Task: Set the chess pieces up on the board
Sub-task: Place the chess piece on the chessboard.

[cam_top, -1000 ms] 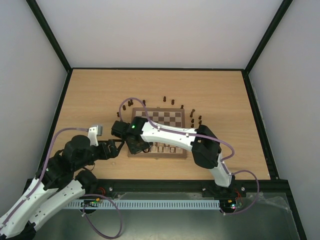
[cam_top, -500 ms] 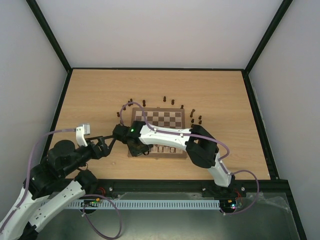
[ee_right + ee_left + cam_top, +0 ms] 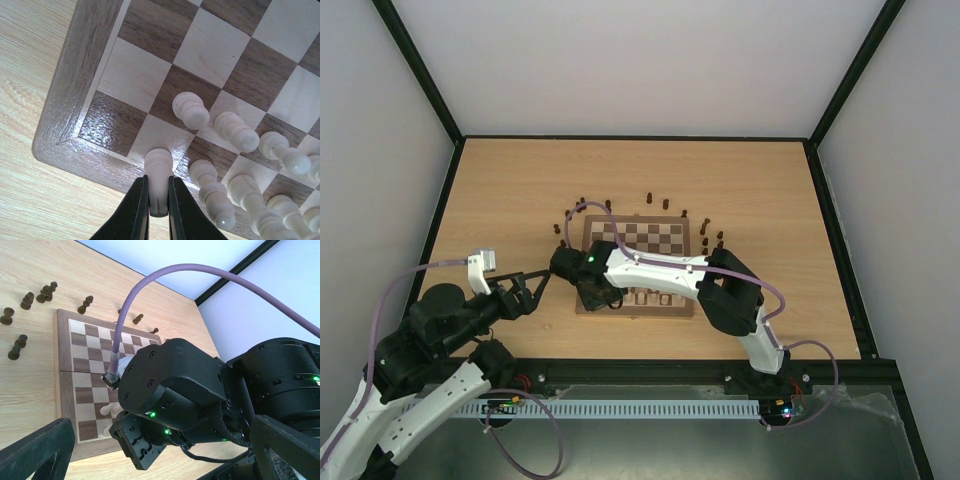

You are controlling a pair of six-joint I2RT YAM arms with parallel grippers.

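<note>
My right gripper (image 3: 159, 202) is shut on a cream chess piece (image 3: 159, 165) by its top, at the near left corner of the board (image 3: 65, 100). The piece's base is on or just over the cream square beside the dark corner square. Other cream pieces (image 3: 190, 110) stand on the squares to its right. In the top view the right gripper (image 3: 588, 288) covers that corner of the board (image 3: 655, 235). My left gripper (image 3: 532, 287) is open and empty, just left of the board, facing the right wrist. Its fingers (image 3: 35, 450) frame the left wrist view.
Dark brown pieces stand on the tabletop around the board: a group at its far left (image 3: 580, 207), some behind it (image 3: 665, 203) and several at its right (image 3: 710, 240). They also show in the left wrist view (image 3: 45, 292). The right arm lies across the board's near rows.
My left arm has drawn back to the left and towards the near edge, its gripper still open. My right gripper has shifted slightly at the board's near left corner.
</note>
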